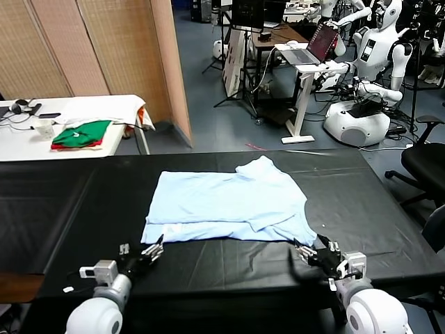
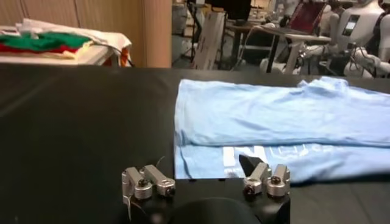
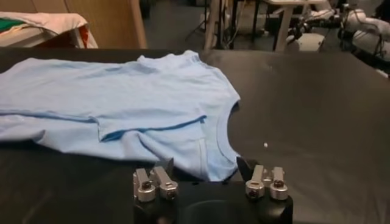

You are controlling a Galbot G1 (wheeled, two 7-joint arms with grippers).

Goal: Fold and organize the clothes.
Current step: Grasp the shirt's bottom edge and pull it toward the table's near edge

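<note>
The pale sky-blue T-shirt (image 1: pixel 229 202) lies flat on the black table (image 1: pixel 62 209), its far part folded over toward the near side, leaving a long band of the lower layer showing, faint white lettering near the left corner (image 2: pixel 244 152). My left gripper (image 1: pixel 149 252) is open and empty, low at the shirt's near left corner; in the left wrist view (image 2: pixel 204 169) the hem lies just ahead of its fingertips. My right gripper (image 1: pixel 307 252) is open and empty at the near right corner; in the right wrist view (image 3: pixel 204 167) the shirt (image 3: pixel 122 97) edge by the collar lies between its fingertips.
A white table (image 1: pixel 104 104) at the back left holds folded green and red garments (image 1: pixel 82 133) and a cup (image 1: pixel 44 128). A wooden partition (image 1: pixel 104 49), a desk with a laptop (image 1: pixel 316 45), white robots (image 1: pixel 368 62) and an office chair (image 1: pixel 424 163) stand beyond.
</note>
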